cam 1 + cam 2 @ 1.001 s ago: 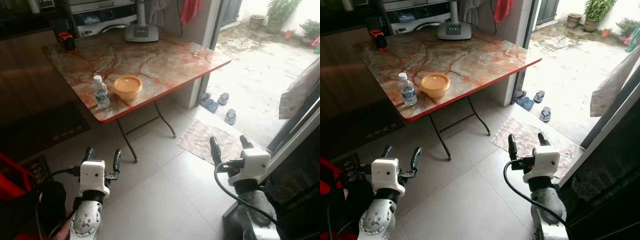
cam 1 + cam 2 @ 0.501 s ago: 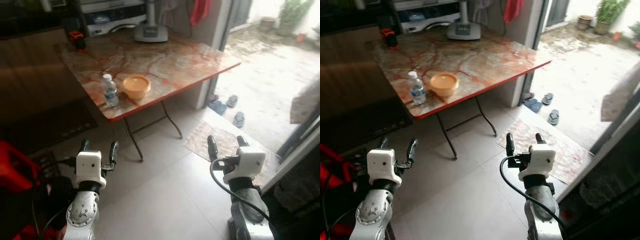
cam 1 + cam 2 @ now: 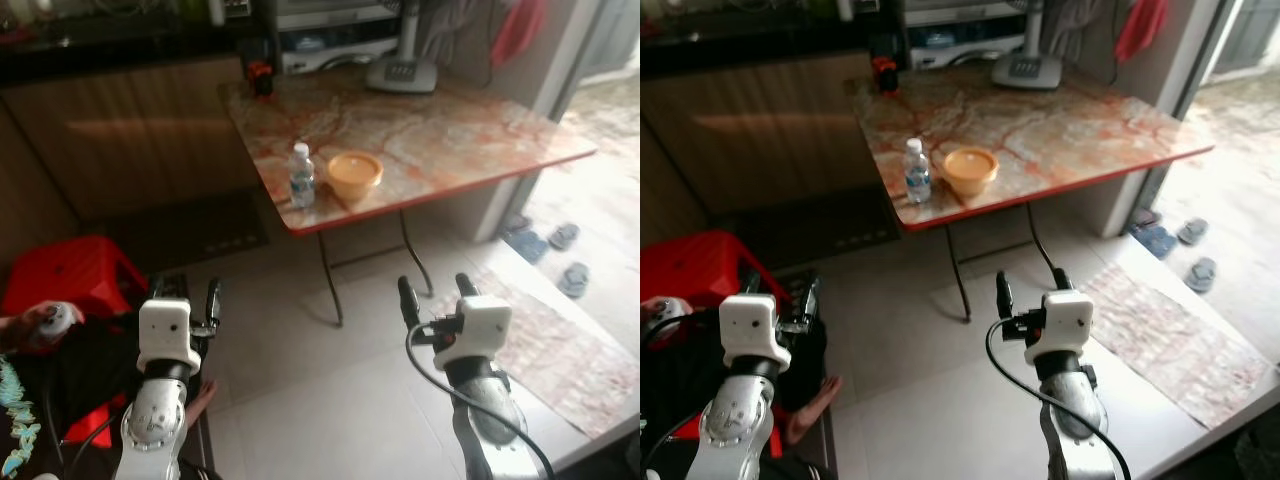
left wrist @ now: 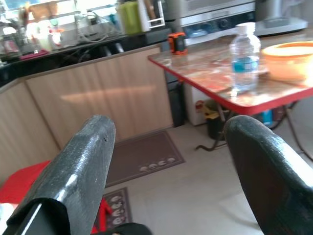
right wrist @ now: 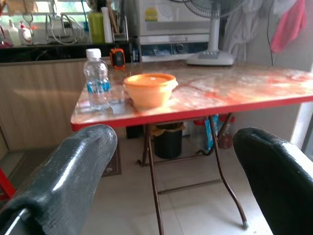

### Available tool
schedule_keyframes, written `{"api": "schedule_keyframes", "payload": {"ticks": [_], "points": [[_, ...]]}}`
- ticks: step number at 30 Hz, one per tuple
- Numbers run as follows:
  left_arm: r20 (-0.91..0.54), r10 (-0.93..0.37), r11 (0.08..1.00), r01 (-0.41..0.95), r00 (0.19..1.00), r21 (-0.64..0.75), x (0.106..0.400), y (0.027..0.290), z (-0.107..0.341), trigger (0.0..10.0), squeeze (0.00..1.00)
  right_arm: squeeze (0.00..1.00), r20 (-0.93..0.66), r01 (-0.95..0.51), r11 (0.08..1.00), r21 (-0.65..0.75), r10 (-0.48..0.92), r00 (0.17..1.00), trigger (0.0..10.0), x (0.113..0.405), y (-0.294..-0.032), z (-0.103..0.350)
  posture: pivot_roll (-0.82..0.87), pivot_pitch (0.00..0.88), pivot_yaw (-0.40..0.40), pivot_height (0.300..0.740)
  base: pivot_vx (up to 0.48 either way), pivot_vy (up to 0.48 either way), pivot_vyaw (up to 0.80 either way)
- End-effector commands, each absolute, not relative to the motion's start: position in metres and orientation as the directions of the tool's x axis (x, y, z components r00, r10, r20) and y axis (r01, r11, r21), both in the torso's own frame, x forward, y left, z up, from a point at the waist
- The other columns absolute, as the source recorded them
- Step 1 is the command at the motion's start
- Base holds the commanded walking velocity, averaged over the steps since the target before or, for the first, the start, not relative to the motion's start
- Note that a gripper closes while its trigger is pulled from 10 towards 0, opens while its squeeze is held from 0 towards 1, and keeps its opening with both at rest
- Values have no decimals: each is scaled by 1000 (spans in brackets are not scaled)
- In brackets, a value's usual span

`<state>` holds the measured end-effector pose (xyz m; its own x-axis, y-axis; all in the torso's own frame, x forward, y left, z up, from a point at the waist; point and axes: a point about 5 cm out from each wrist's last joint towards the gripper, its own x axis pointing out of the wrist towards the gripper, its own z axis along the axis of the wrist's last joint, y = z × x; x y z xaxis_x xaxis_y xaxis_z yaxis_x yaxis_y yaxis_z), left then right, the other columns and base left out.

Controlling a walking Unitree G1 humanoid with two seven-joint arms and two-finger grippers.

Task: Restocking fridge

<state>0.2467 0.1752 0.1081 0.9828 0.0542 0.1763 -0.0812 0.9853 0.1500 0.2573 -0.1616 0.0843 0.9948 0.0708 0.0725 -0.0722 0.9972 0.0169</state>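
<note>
Swinging leftward since a second ago, the head camera now takes in the wooden cabinets (image 3: 130,130) and a red stool (image 3: 60,280), while the things themselves have not shifted. Both arms are raised before the robot, the left tool (image 3: 184,297) and right tool (image 3: 436,290) spread wide and holding nothing. On the marble desk (image 3: 460,140) the water bottle (image 3: 301,175) stands upright just beside the orange bowl (image 3: 355,173), near the front edge.

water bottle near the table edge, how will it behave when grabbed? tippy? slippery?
The water bottle is tall and narrow, so a sideways nudge would probably tip it, and once down it would likely roll. It looks like thin clear plastic, probably flexing under a hard squeeze. It stands near the table edge, beside the orange bowl.
</note>
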Motion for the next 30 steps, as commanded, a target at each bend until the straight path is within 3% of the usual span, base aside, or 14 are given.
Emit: {"api": "schedule_keyframes", "payload": {"ticks": [1, 9, 30], "points": [[195, 50, 984, -82, 980, 160, 247, 175, 113, 10000, 0, 0, 65, -74, 997, 19, 73, 995, 10000, 259, -162, 84, 15, 0, 12, 740, 0, 0, 0], [194, 32, 985, -64, 981, 160, 249, 172, 114, 10000, 0, 0, 70, -86, 996, 8, 86, 994, 10000, 263, -160, 87, 25, 0, 4, 740, 209, 0, 0], [203, 0, 985, -35, 979, 167, 251, 172, 121, 10000, 0, 0, 72, -144, 989, 34, 141, 987, 10000, 271, -145, 88, 51, 0, -1, 740, 393, 0, 0]]}}
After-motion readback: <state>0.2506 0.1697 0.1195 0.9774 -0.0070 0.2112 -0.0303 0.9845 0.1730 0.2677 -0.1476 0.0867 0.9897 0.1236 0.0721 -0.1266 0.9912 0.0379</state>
